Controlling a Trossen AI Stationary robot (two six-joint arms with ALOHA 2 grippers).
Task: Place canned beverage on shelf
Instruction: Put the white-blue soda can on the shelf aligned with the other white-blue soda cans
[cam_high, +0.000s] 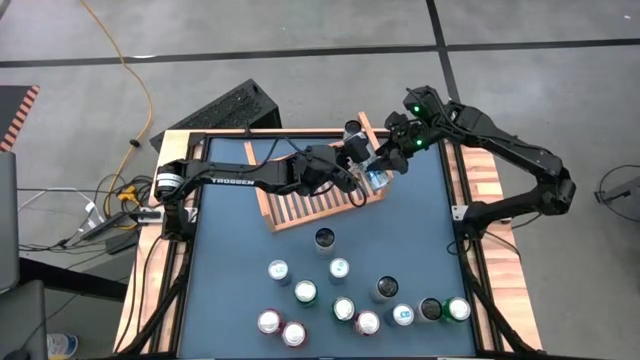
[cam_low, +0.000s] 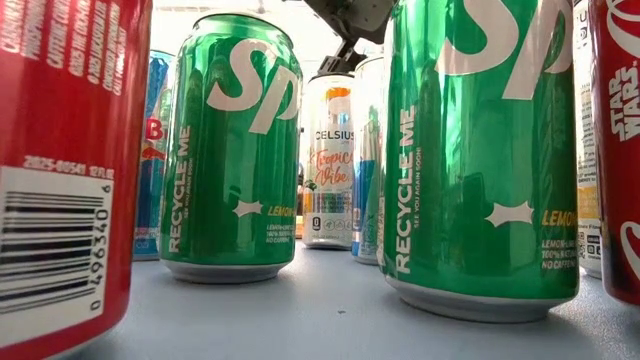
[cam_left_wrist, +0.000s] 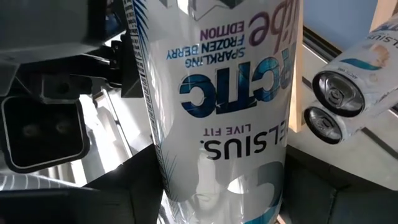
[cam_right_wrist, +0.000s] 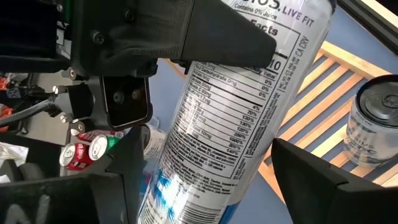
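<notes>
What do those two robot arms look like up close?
Both are black, jointed tubes. The left arm carries white TROSSEN lettering and a silver collar near its base; the right arm shows green lights by its wrist. Each ends in chunky, angular black fingers.

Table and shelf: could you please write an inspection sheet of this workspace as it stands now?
Surface: blue table, bare in the centre right.
Job's things: wooden shelf at the far side; two cans at its far corner; Celsius can held above its right end.
Clutter: about a dozen loose cans at the near side.
Grippers: left pincer clamped on the Celsius can; right pincer at the same can.
Cables: yellow cable on the floor, left.
Surroundings: grey floor; no person seen.
</notes>
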